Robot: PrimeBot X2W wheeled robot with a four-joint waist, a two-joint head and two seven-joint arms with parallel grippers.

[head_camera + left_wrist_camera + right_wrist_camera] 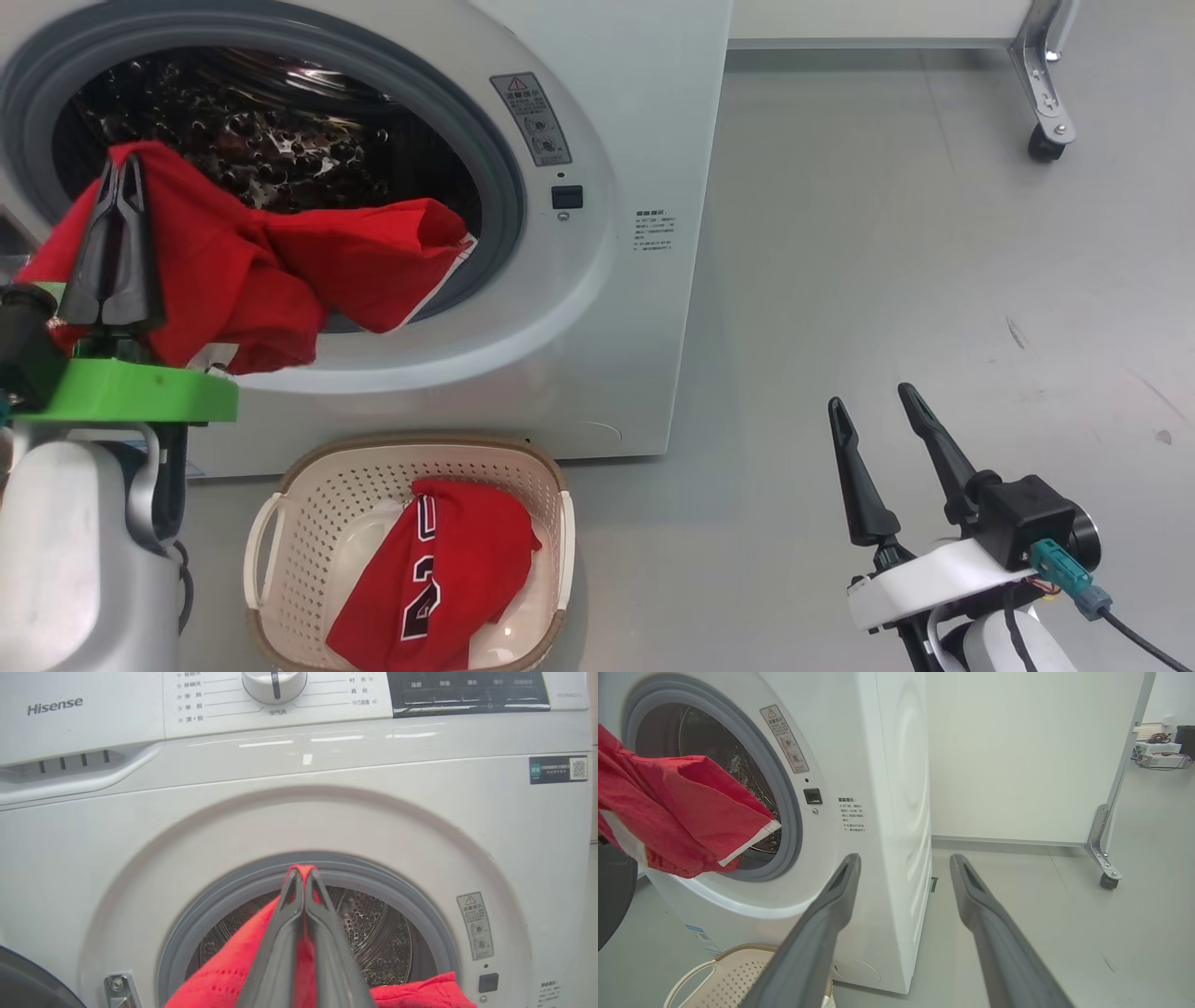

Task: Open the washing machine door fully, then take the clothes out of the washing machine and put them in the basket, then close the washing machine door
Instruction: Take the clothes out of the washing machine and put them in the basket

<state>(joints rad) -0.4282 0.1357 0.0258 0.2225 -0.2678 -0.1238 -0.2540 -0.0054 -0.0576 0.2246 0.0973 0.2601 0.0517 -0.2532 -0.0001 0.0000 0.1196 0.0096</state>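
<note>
Head view: left gripper is pinched shut on a red garment, up in front of the washer opening on the left. The garment hangs half out over the lip, with the drum dark behind it. The basket sits on the floor right under the opening, near side, with a numbered red jersey inside. Right gripper hovers low on the right, well apart from everything, with its fingers spread and nothing in them.

Left wrist view: fingers pressed together with red cloth squeezed between them. The dial is up top, and the door shows as a dark rim swung out on the left.

Right wrist view: fingers wide apart over bare floor by the washer's right corner. The garment droops from the opening at left and the basket rim is just below.
</note>
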